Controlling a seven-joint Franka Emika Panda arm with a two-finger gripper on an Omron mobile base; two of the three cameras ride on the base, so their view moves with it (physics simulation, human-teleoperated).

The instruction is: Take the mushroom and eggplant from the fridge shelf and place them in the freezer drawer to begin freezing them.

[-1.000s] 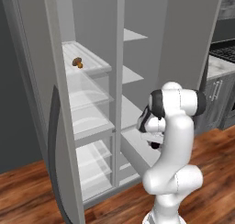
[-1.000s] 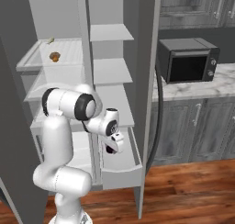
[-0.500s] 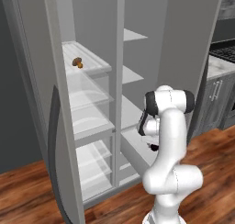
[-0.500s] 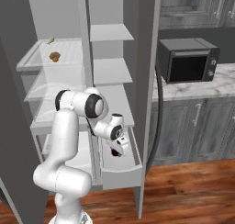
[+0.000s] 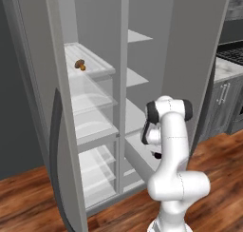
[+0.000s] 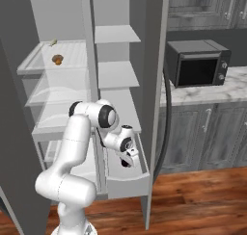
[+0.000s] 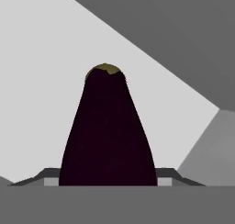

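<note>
We counted one eggplant [image 7: 106,131], clamped in the gripper [image 6: 127,161] above the freezer drawer [image 6: 126,180], and one mushroom [image 5: 80,64] near the fridge shelf's [image 5: 97,64] middle.

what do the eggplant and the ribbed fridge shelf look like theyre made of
The eggplant: smooth, near-black purple skin with an olive-green cap, like real vegetable skin, rendered rather matte. The fridge shelf: opaque white, probably moulded plastic, judging by its fine ribs and raised rim.
</note>
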